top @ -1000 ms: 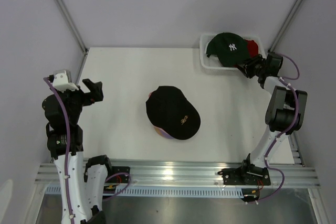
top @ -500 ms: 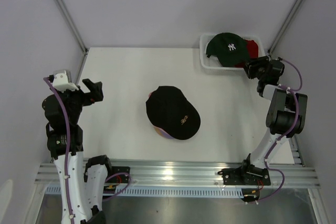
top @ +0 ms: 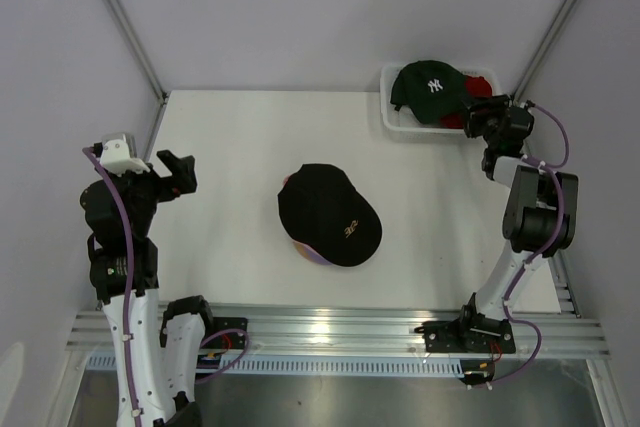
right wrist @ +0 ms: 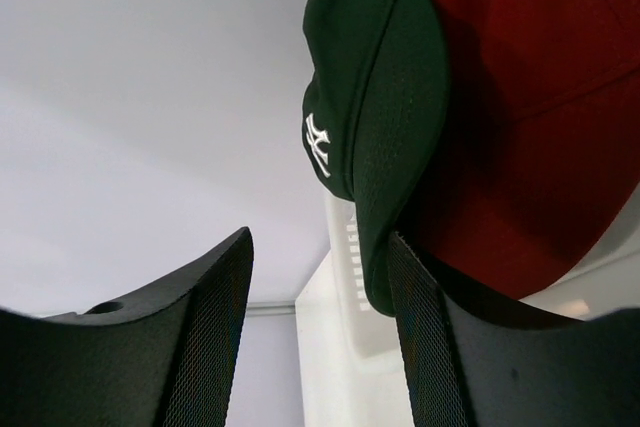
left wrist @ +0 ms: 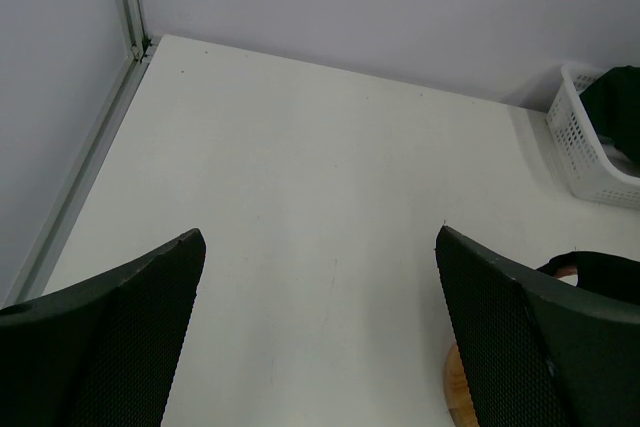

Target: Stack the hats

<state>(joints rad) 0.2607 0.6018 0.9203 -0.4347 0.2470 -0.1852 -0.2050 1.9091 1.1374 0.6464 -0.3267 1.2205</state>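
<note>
Right end effector (top: 478,115) has swung up to the basket (top: 392,119) rim, jaws wider than a second ago, gripping nothing. Two fabric caps sit in that white mesh basket: green cap (right wrist: 380,97), white stitched logo, lying over the red cap (right wrist: 530,97). Mid-desk (top: 220,137), one black cap (top: 330,215) tops slivers of pink cap (top: 286,182) and purple cap (top: 313,256). Left end effector (top: 177,173) gapes wide, empty.

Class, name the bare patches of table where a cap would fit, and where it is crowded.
Bare: table between left gripper and black cap; also from black cap to basket. Crowded: far right corner, right gripper beside green cap and red cap.
</note>
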